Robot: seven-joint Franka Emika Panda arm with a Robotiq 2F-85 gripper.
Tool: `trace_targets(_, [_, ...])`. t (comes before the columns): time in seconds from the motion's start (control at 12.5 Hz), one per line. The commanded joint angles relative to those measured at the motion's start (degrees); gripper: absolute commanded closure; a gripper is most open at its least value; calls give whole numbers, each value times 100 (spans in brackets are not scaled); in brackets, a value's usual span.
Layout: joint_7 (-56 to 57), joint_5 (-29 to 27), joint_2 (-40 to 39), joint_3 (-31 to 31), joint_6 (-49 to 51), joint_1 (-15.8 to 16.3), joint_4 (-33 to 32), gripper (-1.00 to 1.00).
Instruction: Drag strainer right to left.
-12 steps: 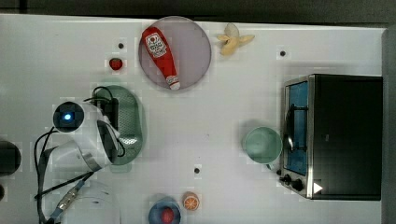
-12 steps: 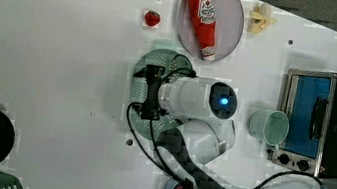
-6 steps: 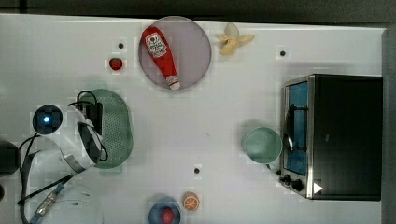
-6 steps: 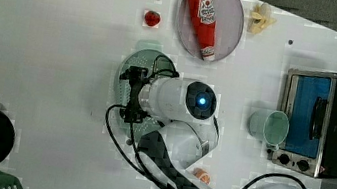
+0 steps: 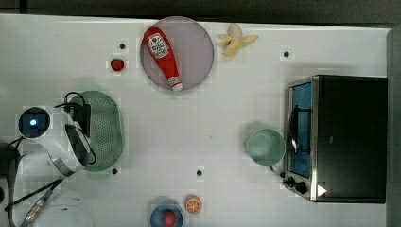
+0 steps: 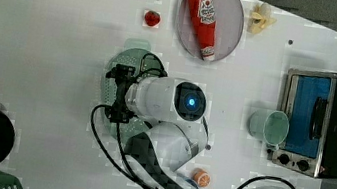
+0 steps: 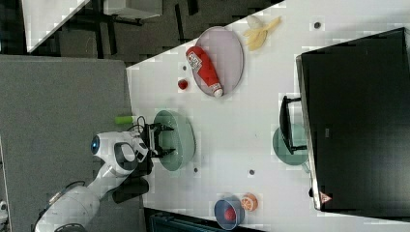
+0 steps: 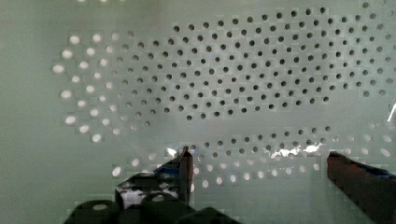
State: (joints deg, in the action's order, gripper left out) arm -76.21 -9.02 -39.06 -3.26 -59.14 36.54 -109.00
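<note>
The strainer [image 5: 106, 130], a pale sage-green oval dotted with small holes, lies on the white table at the top view's left. My gripper [image 6: 118, 93] hangs over its inside with the white arm above it. In the right view the gripper [image 7: 162, 139] stands open, its two dark fingers spread over the strainer [image 7: 181, 140]. In the wrist view the fingers [image 8: 184, 168] sit wide apart above the strainer's perforated floor [image 8: 224, 84], and nothing is clamped between them.
A grey-lilac plate [image 5: 194, 47] with a ketchup bottle [image 5: 163, 56] sits at the back, a banana [image 5: 236, 42] beside it. A toaster oven [image 5: 345, 137] and a green cup [image 5: 265, 146] stand at the top view's right. A blue bowl [image 5: 165, 215] and an orange half [image 5: 193, 204] lie near the front edge.
The arm and the strainer have slid toward the top view's left over the last second. The fingers have spread a little wider.
</note>
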Motion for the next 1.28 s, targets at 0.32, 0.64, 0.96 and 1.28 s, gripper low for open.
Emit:
trace_targets(0.32, [-382, -201, -227, -34, 38, 243, 412, -100])
trace_targets(0.64, [90, -164, 67, 127, 384, 247, 424, -100])
trace_targets(0.96, [1516, -144, 1132, 713, 1737, 232, 396, -100])
trace_targets(1.28, [3555, 16, 2543, 1835, 3137, 151, 400, -100])
